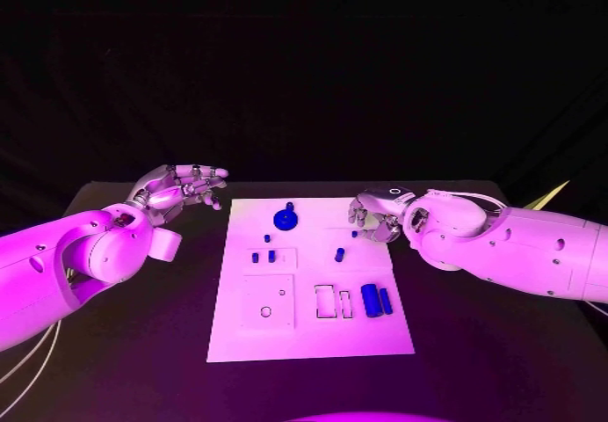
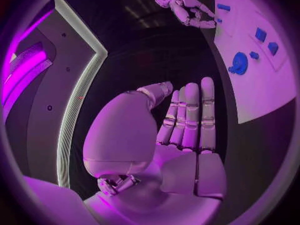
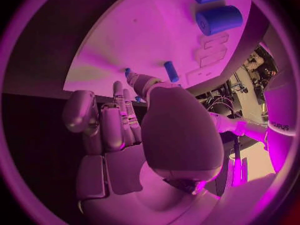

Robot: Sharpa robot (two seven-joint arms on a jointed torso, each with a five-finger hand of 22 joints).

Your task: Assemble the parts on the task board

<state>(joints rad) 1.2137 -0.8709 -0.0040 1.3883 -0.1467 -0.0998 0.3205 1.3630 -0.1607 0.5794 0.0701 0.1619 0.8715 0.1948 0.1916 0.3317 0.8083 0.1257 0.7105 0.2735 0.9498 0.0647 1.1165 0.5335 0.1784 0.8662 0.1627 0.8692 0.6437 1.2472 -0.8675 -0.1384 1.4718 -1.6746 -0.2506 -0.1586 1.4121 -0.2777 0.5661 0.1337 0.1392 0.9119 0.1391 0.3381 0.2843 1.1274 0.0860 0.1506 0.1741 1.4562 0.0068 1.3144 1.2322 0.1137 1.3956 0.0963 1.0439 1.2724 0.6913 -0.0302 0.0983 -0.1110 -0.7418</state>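
Note:
The white task board (image 1: pixel 310 338) lies in the middle of the table. On it are a round blue part (image 1: pixel 286 217) at the far end, a short blue peg (image 1: pixel 340 255), two small blue blocks (image 1: pixel 263 258) and two blue cylinders (image 1: pixel 378 300) side by side. My left hand (image 1: pixel 184 185) hovers off the board's far left corner, fingers straight, palm bare (image 2: pixel 187 135). My right hand (image 1: pixel 378 215) hangs over the board's far right edge with loosely bent fingers (image 3: pixel 119 120), holding nothing. The peg (image 3: pixel 170 71) and cylinders (image 3: pixel 219 19) lie beyond its fingertips.
The board has outlined recesses (image 1: pixel 326 301) and a small ring (image 1: pixel 266 311) on its near half. Black table (image 1: pixel 507 352) surrounds the board on all sides. From the left wrist, the right hand (image 2: pixel 187 7) shows past the board's corner (image 2: pixel 262 85).

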